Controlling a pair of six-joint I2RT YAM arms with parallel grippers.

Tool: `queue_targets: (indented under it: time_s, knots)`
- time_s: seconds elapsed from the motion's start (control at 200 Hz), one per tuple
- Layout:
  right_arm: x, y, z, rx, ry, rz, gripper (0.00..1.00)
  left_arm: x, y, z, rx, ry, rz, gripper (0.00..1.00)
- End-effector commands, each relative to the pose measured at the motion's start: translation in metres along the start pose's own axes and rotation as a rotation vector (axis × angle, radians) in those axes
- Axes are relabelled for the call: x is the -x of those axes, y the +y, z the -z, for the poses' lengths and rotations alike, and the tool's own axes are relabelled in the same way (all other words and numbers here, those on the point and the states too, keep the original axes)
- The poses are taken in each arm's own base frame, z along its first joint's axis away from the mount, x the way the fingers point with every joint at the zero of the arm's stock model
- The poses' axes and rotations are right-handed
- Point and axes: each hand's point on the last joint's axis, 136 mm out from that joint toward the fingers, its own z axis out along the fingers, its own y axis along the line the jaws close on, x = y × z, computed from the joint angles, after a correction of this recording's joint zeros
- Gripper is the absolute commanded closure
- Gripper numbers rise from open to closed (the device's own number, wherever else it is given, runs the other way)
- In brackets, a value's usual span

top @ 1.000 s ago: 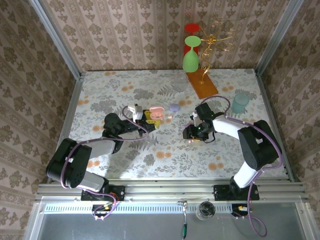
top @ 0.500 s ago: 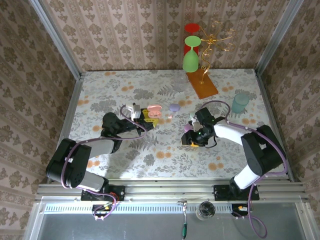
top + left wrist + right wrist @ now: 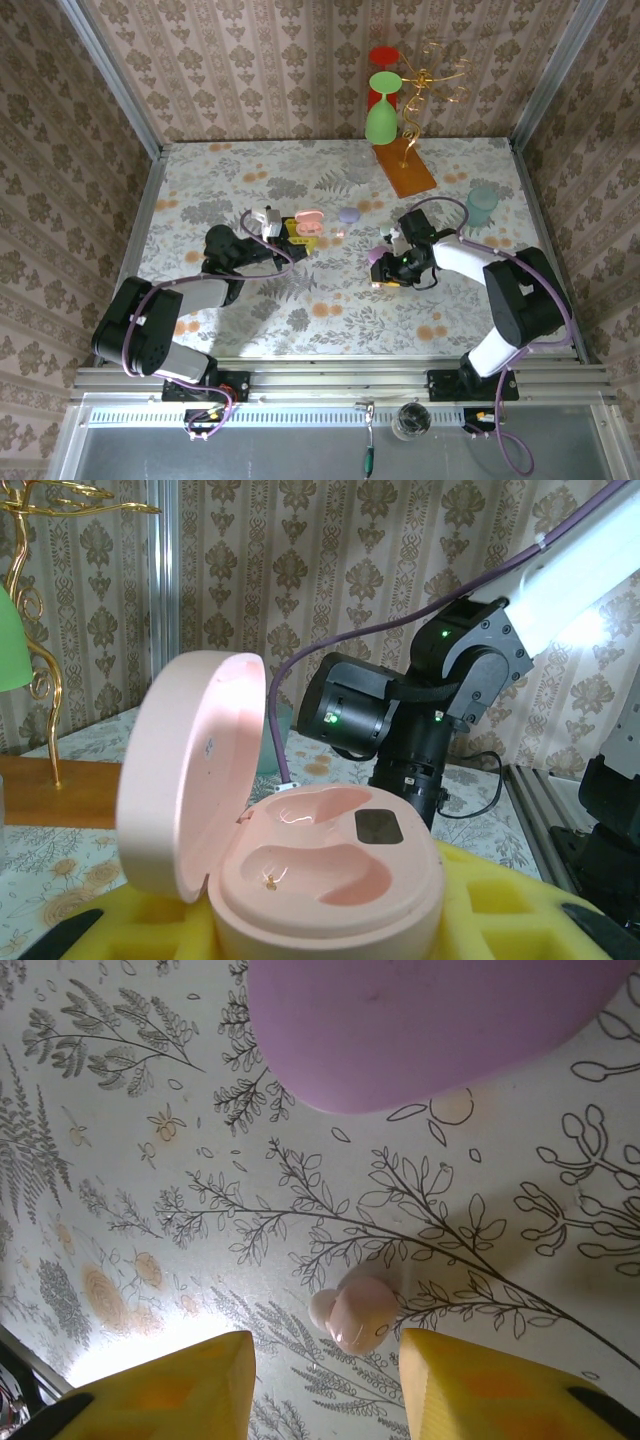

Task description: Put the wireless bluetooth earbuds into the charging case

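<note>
Right claw: The right claw (image 3: 326, 1340) hangs released, its yellow fingers (image 3: 170, 1385) parted low over the floral worktop (image 3: 140, 1110), one on either side of an earbud.
Earbud: The earbud (image 3: 358, 1316) is a glossy pale-pink nub with a smaller round bulb on one side. It lies on the worktop between the fingertips, close to one finger and clear of the other. Whether it touches the near finger cannot be told.
In the way: A smooth lilac case (image 3: 430, 1020) lies just beyond the earbud. Seen from overhead, it sits just beside the right claw, on the side toward the left arm.
Left claw: The left claw (image 3: 296, 233) is clenched on the pink charging case (image 3: 320, 870), which is seated between its yellow pads at mid-worktop.
Charging case: Its lid (image 3: 185, 770) stands hinged open and nearly upright. Two moulded wells lie bare, with a gold fleck in one and a dark square panel beside the other.
Around: A second lilac case (image 3: 349, 215) rests on the worktop near the open case. At the far edge stand a green goblet (image 3: 381, 112) and a gold wire tree (image 3: 432, 72) on an orange board (image 3: 404, 168).
Right side: A teal cup (image 3: 482, 206) stands well apart from the claws.
Behind the case: The right arm (image 3: 395, 720), black with green lights, shows past the open lid.
</note>
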Motion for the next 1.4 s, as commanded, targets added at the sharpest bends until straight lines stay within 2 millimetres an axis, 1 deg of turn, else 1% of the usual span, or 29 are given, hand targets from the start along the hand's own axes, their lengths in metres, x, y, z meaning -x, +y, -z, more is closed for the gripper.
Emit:
queue_targets:
  time_s: [0.0,0.16,0.25,0.36,0.51,0.55,0.63,0.7,0.77,0.915,1.05,1.07,1.16,1.28,1.29,1.3,1.395]
  knots:
    - [0.000,0.003,-0.005,0.029,0.019,-0.034,0.61,0.010,-0.008,0.004,-0.017,-0.024,-0.059,0.65]
    - [-0.001,-0.003,-0.012,0.019,0.029,-0.067,0.66,0.010,-0.007,0.003,-0.019,-0.022,-0.059,0.66]
    - [0.002,-0.006,-0.014,0.014,0.023,-0.088,0.68,0.010,-0.007,0.003,-0.022,-0.022,-0.059,0.65]
    - [0.006,-0.013,-0.019,0.002,0.019,-0.161,0.75,0.009,-0.008,0.003,-0.025,-0.020,-0.057,0.65]
    - [0.006,-0.020,-0.026,-0.006,0.036,-0.223,0.77,0.007,-0.008,0.004,-0.023,-0.017,-0.056,0.65]
    - [0.005,-0.022,-0.025,-0.018,0.037,-0.228,0.77,0.006,-0.008,0.004,-0.022,-0.016,-0.056,0.65]
    - [0.006,-0.020,-0.021,-0.017,0.023,-0.219,0.79,0.005,-0.007,0.004,-0.016,-0.015,-0.062,0.66]
    - [0.009,-0.016,-0.013,-0.016,-0.002,-0.206,0.79,0.002,-0.005,0.004,-0.005,-0.012,-0.070,0.66]
    - [0.013,-0.012,0.000,-0.037,-0.041,-0.181,0.79,0.001,0.000,0.004,0.019,-0.013,-0.082,0.66]
    - [0.023,0.006,0.033,-0.066,-0.117,-0.104,0.80,-0.005,0.017,0.004,0.100,-0.012,-0.122,0.67]
    - [0.034,0.035,0.064,-0.045,-0.185,-0.032,0.80,-0.009,0.027,0.001,0.139,-0.007,-0.149,0.67]
    - [0.032,0.038,0.068,-0.049,-0.178,-0.030,0.80,-0.010,0.027,0.001,0.143,-0.006,-0.157,0.67]
    - [0.038,0.059,0.085,-0.031,-0.210,0.015,0.80,-0.015,0.032,-0.001,0.162,0.002,-0.178,0.67]
    - [0.045,0.084,0.097,-0.016,-0.225,0.077,0.80,-0.022,0.043,-0.002,0.200,0.018,-0.196,0.68]
    - [0.046,0.085,0.098,-0.018,-0.225,0.081,0.80,-0.024,0.037,-0.008,0.178,0.020,-0.194,0.68]
    - [0.046,0.087,0.099,-0.019,-0.225,0.086,0.80,-0.025,0.035,-0.010,0.173,0.021,-0.197,0.68]
    - [0.051,0.102,0.105,-0.034,-0.227,0.133,0.80,-0.031,0.036,-0.015,0.173,0.033,-0.209,0.68]
